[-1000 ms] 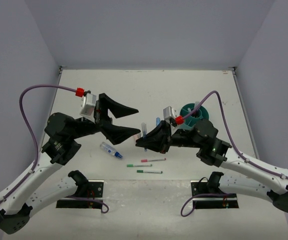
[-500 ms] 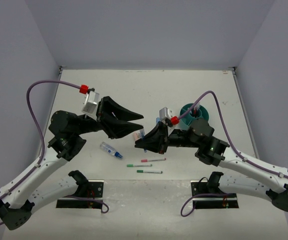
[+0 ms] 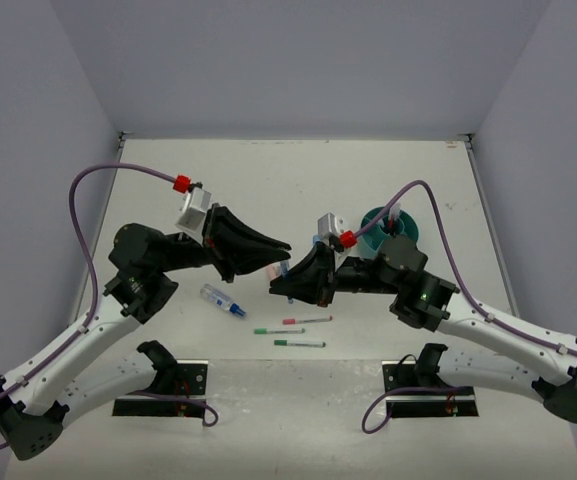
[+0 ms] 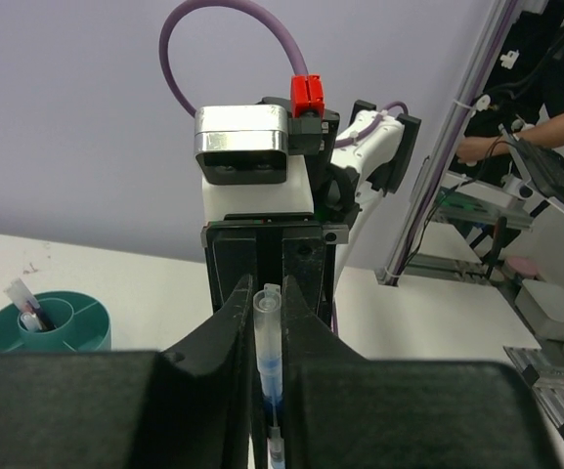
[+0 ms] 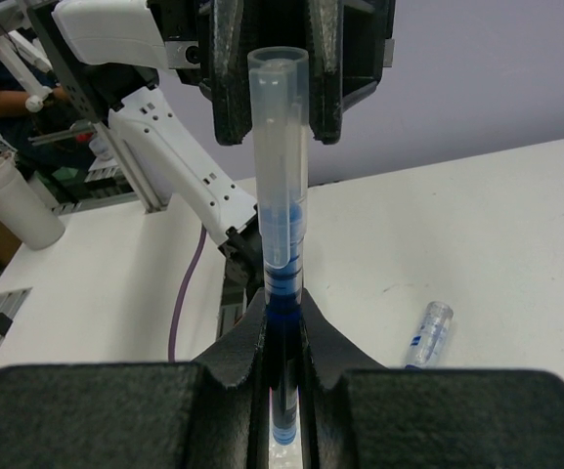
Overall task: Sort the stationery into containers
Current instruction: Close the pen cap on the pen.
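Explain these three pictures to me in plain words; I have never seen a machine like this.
These are two robot arms bolted at the near edge of a white table, each ending in a two-finger gripper. The wide picture comes from a fixed camera above and behind them. The other two come from small cameras on the wrists, so each shows its own black fingers at the bottom and the other arm opposite. The right gripper is clamped on a blue pen with a clear cap. The left gripper has a finger on each side of the capped end; whether it squeezes cannot be told. On the table lie a clear blue-capped tube, a pink pen and two green pens. The teal cup stands beyond the right arm.
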